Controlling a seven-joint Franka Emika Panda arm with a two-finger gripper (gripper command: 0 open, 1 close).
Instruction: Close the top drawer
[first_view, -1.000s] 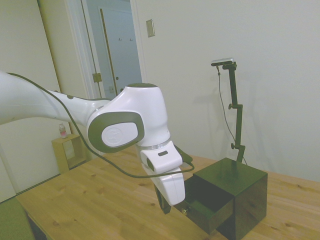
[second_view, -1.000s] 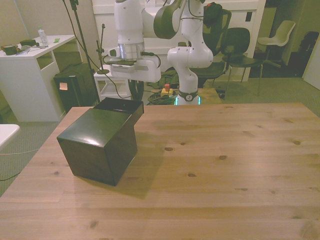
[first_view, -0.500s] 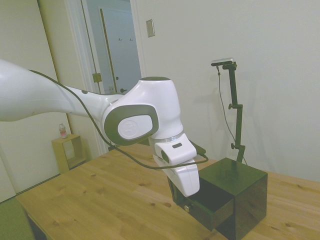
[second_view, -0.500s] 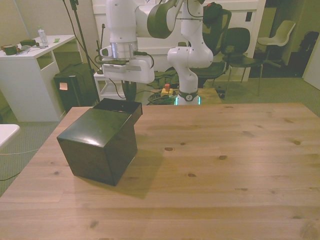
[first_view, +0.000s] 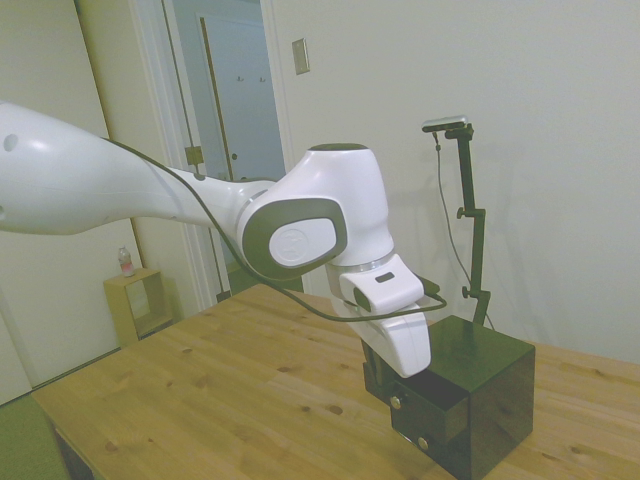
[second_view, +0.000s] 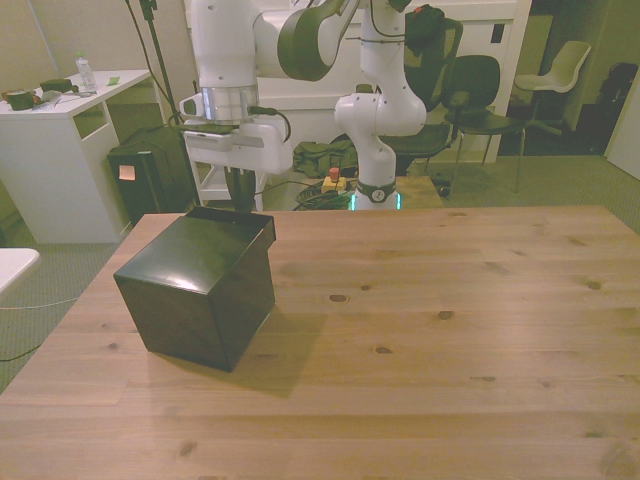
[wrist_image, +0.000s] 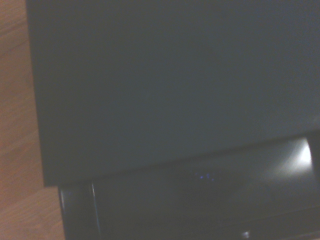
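Top drawer (first_view: 388, 382) pushed partway into cabinet (second_view: 200, 290) since last frame, lower right of side view. Gripper (first_view: 375, 362) at drawer front; jaws shut. Close still under way.

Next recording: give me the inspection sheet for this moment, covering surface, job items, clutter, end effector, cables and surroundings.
Surface: wooden table, knots in the planks.
Job's things: top drawer protrudes clearly from the black cabinet; brass knobs show on the cabinet's front in the side view.
Clutter: nothing seen on the table apart from the cabinet.
End effector: end effector at the drawer's front; shut.
Cables: black cable loops along the arm to the wrist.
Surroundings: white desk and chairs beyond the table; door in the side view.
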